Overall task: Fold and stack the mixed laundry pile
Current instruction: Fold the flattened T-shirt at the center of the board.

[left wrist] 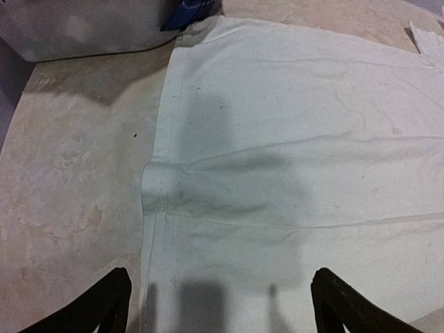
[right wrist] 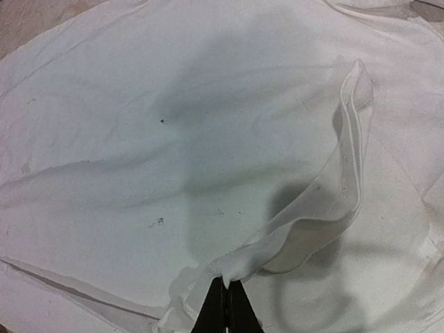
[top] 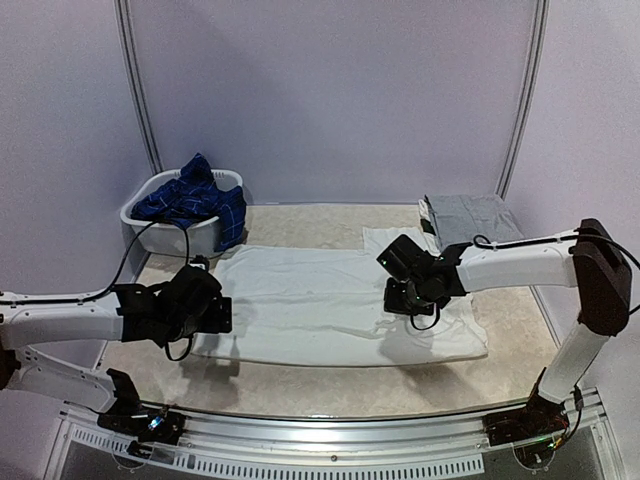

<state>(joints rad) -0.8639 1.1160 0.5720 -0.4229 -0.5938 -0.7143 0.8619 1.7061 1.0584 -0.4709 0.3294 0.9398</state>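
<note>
A white garment point(top: 330, 300) lies spread flat across the middle of the table. My right gripper point(top: 405, 300) is over its right part, shut point(right wrist: 227, 284) on a raised edge of the white cloth point(right wrist: 333, 194), which curls up off the flat layer point(right wrist: 173, 139). My left gripper point(top: 215, 315) hovers at the garment's left edge, open point(left wrist: 218, 305), with only the flat white cloth point(left wrist: 291, 139) and its seam beneath. The rest of the mixed laundry pile, a navy plaid shirt point(top: 195, 195), sits in the basket.
The white plastic basket point(top: 135, 212) stands at the back left, and its wall point(left wrist: 83, 28) and a bit of blue cloth point(left wrist: 198, 10) show in the left wrist view. A folded grey piece point(top: 470, 215) lies at the back right. Beige tabletop point(left wrist: 69, 173) borders the garment.
</note>
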